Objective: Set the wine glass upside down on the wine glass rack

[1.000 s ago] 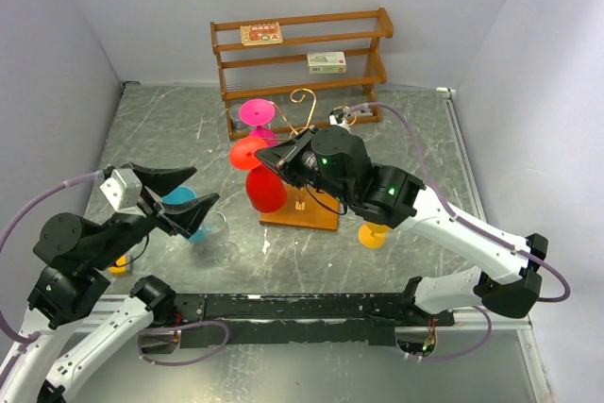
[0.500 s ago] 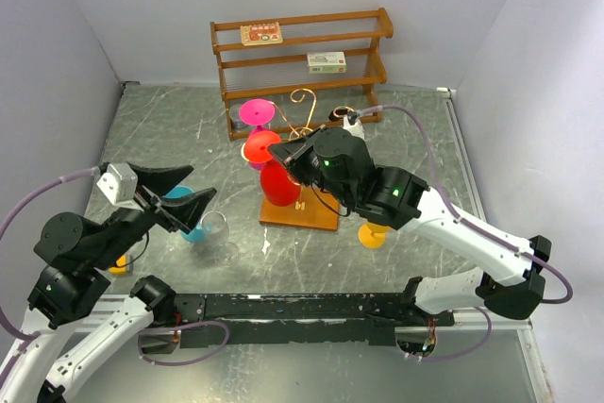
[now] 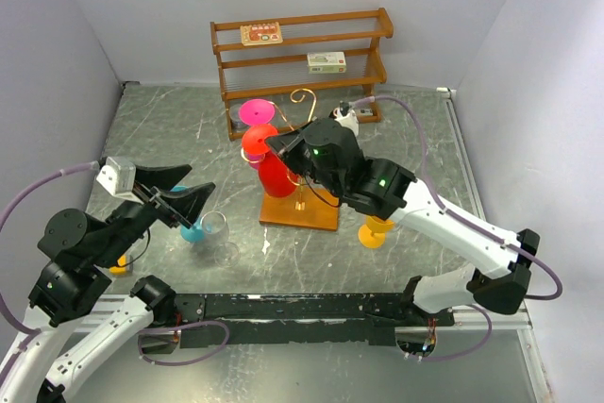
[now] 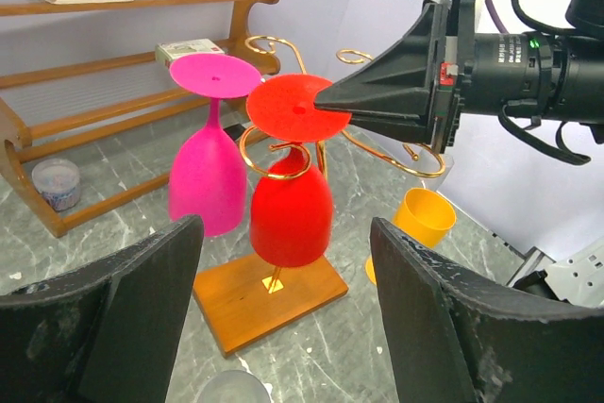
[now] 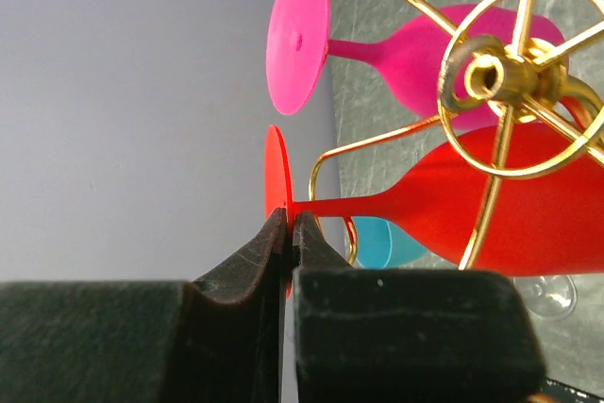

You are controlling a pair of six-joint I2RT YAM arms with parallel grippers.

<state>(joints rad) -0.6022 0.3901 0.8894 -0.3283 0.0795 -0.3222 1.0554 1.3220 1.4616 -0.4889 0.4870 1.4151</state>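
Wine glass [image 3: 274,179], red, hangs bowl-down at 9 o'clock of the central post of the wine glass rack [image 3: 302,214]; in the left wrist view its stem passes through a gold scroll arm [image 4: 280,151], so the inverted attitude suits the task.

Right end effector [image 5: 290,224] is pressed together on the rim of the glass's foot, pinching it; gripping there keeps the fingers out of the wire and lets the stem slide inside the curl.

The foot sits above the scroll, apart from it; judgement: placement is nearly complete, pending a short descent until the foot bears on the wire, then release.

A pink glass [image 4: 208,172] hangs just beside it at 11 o'clock; sideways drift risks contact.

Left end effector [image 3: 203,182] is spread and holds nothing, at 8 o'clock of the rack, above a teal glass [image 3: 193,230] on the surface [image 3: 396,139]; probably parked clear.
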